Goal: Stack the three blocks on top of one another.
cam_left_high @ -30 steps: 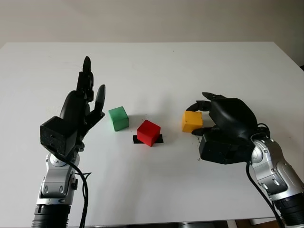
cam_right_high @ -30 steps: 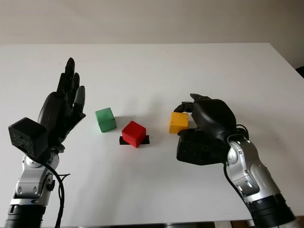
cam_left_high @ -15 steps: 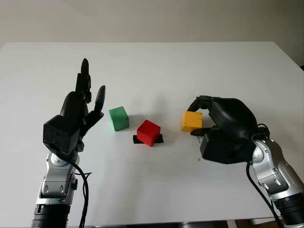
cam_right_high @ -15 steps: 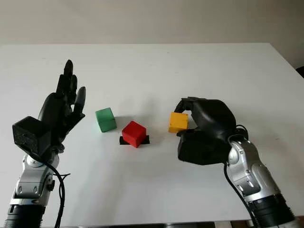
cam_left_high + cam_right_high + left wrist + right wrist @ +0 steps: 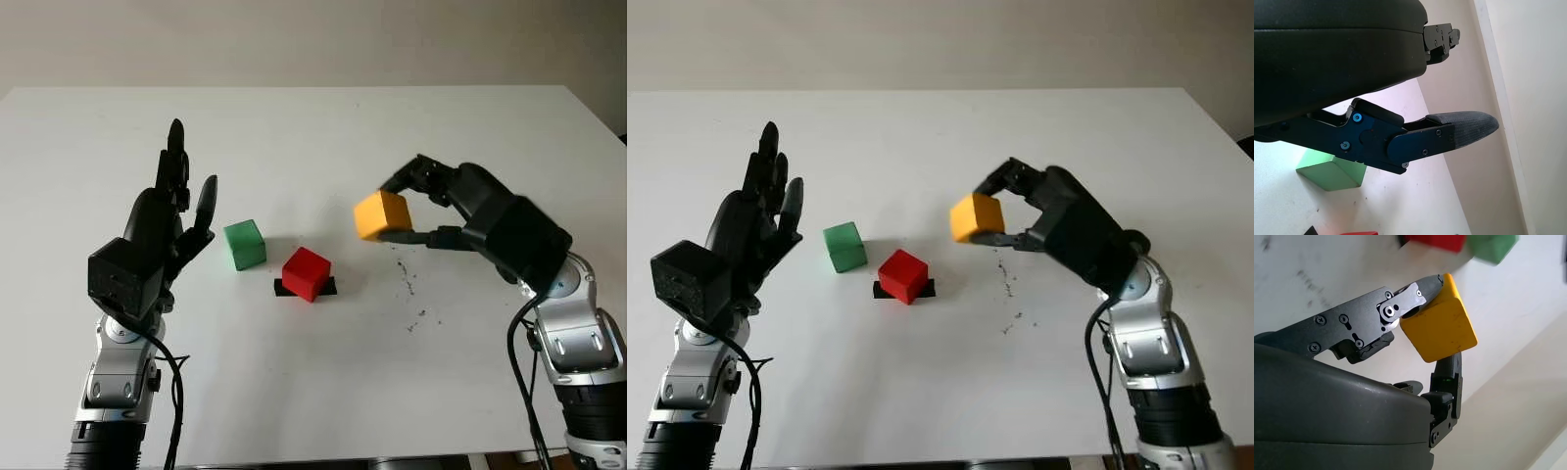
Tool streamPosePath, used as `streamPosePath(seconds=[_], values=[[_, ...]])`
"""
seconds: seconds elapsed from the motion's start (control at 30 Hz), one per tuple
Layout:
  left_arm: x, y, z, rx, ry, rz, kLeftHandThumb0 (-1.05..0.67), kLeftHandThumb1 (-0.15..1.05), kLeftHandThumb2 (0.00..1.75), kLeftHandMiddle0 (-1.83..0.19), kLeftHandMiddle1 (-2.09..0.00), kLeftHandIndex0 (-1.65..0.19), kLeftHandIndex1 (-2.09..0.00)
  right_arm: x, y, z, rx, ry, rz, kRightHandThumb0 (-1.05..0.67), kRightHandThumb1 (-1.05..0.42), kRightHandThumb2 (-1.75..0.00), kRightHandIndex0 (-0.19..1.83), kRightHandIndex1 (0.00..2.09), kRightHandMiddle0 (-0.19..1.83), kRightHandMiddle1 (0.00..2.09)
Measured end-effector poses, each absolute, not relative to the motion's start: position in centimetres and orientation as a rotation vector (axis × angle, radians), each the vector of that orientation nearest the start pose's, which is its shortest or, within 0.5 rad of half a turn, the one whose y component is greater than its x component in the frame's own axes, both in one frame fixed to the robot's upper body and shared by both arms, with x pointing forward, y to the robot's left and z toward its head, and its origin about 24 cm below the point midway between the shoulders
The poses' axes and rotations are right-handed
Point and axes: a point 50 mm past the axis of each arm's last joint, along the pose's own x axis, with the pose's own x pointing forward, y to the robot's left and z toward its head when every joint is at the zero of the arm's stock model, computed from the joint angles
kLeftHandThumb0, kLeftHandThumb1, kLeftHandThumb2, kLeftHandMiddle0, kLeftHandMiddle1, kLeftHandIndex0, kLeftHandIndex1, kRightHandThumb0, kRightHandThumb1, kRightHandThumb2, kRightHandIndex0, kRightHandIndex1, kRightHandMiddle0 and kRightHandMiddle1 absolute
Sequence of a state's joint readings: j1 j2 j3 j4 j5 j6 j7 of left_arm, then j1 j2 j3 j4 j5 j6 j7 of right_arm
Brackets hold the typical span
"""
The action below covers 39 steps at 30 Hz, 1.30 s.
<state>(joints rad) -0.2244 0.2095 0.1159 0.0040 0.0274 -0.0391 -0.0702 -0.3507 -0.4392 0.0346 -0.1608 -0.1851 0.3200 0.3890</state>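
White desk (image 5: pixel 313 392): right robot hand (image 5: pixel 431 211) pinches the yellow block (image 5: pixel 381 214) aloft by opposite faces, near the red block (image 5: pixel 307 272) and green block (image 5: pixel 245 244). It looks light, rigid, possibly slick. Left robot hand (image 5: pixel 162 230) open, raised beside the green block.

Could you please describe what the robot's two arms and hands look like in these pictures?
Both hands, the left hand and the right hand, are matte black with blocky shells and three jointed fingers fastened by small screws. The finger pads have a finely textured surface. The forearms are silver metal with round joints and ribbed black sections lower down. Black cables loop beside each arm.
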Motion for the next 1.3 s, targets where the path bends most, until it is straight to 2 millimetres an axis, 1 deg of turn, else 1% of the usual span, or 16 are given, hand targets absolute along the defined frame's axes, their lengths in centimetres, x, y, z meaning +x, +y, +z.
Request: streamPosePath(seconds=[0.13,0.27,0.4,0.53,0.67,0.8,1.03,1.13,1.3], values=[[29.1,19.6,11.4,0.235,-0.264,0.009,-0.70,1.05,0.61,0.15,-0.05,0.16,-0.05,30.0,-16.9,15.4,-0.543,-0.090,0.373,-0.41,-0.96,-0.06,0.32,0.03,0.33,1.54],[29.1,19.5,11.4,0.234,-0.265,0.006,-0.70,1.05,0.62,0.16,-0.05,0.16,-0.05,29.6,-15.5,14.9,-0.420,-0.081,0.388,-0.44,-0.94,-0.05,0.33,0.04,0.36,1.57],[29.1,19.5,11.4,0.240,-0.268,0.010,-0.70,1.05,0.62,0.15,-0.05,0.16,-0.05,29.0,-14.4,14.4,-0.410,-0.083,0.395,-0.45,-0.94,-0.05,0.34,0.04,0.35,1.59],[29.1,19.4,11.4,0.233,-0.268,0.015,-0.70,1.05,0.62,0.15,-0.05,0.16,-0.05,28.8,-13.8,13.9,-0.419,-0.035,0.410,-0.44,-0.96,-0.06,0.32,0.04,0.32,1.62],[29.1,19.2,11.3,0.230,-0.268,0.015,-0.70,1.05,0.62,0.15,-0.05,0.16,-0.05,28.8,-13.2,13.9,-0.491,-0.025,0.449,-0.44,-0.97,-0.06,0.31,0.03,0.31,1.62],[29.1,19.1,11.2,0.228,-0.268,0.018,-0.70,1.05,0.61,0.15,-0.05,0.16,-0.05,29.0,-12.7,14.4,-0.570,-0.034,0.477,-0.43,-0.96,-0.05,0.32,0.04,0.30,1.60],[29.0,18.9,11.1,0.230,-0.265,0.030,-0.72,1.05,0.62,0.14,-0.06,0.14,-0.06,29.9,-12.0,15.3,-0.683,-0.014,0.464,-0.43,-0.94,-0.05,0.35,0.06,0.31,1.61],[28.9,18.7,10.9,0.226,-0.263,0.034,-0.72,1.05,0.61,0.13,-0.06,0.14,-0.06,30.1,-11.7,15.2,-0.728,-0.004,0.469,-0.43,-0.94,-0.05,0.36,0.06,0.32,1.64],[28.8,18.4,10.7,0.223,-0.259,0.036,-0.72,1.05,0.61,0.13,-0.06,0.14,-0.06,30.5,-11.7,14.9,-0.785,0.001,0.471,-0.43,-0.94,-0.05,0.36,0.06,0.31,1.64]])
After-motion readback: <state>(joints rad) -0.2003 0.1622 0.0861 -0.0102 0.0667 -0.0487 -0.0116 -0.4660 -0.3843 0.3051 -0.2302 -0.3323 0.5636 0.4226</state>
